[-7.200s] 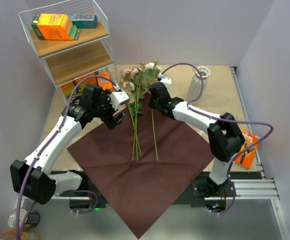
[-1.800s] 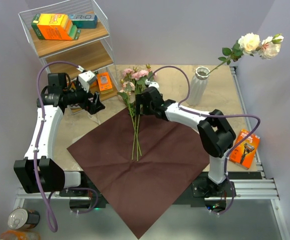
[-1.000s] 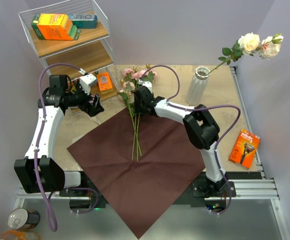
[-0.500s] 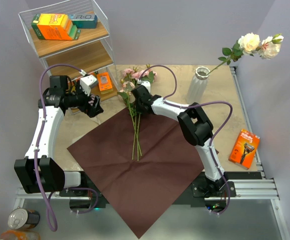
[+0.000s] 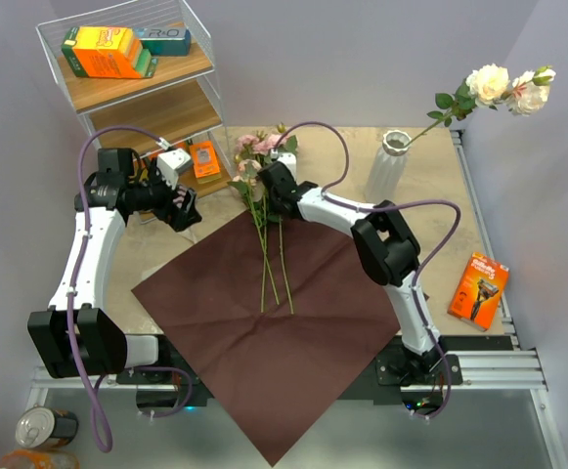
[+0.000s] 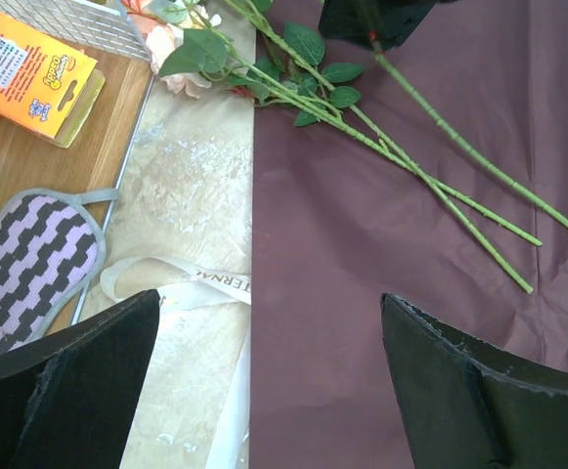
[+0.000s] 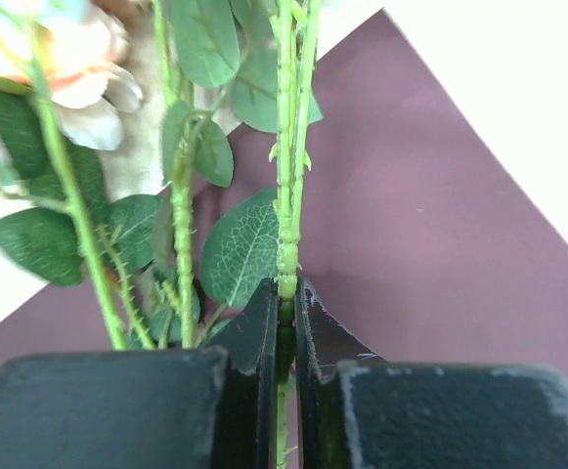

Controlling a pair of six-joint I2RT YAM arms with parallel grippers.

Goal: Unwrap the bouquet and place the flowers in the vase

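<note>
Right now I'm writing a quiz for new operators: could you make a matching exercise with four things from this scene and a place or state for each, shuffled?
Things:
1. vase
2. ribbon
3. left end effector
4. right end effector

Places or states:
A. shut on a green stem
B. upright at the back of the table, cream roses sticking out
C. open, holding nothing
D. lying flat beside the dark paper

Pairs: 1-B, 2-D, 3-C, 4-A
</note>
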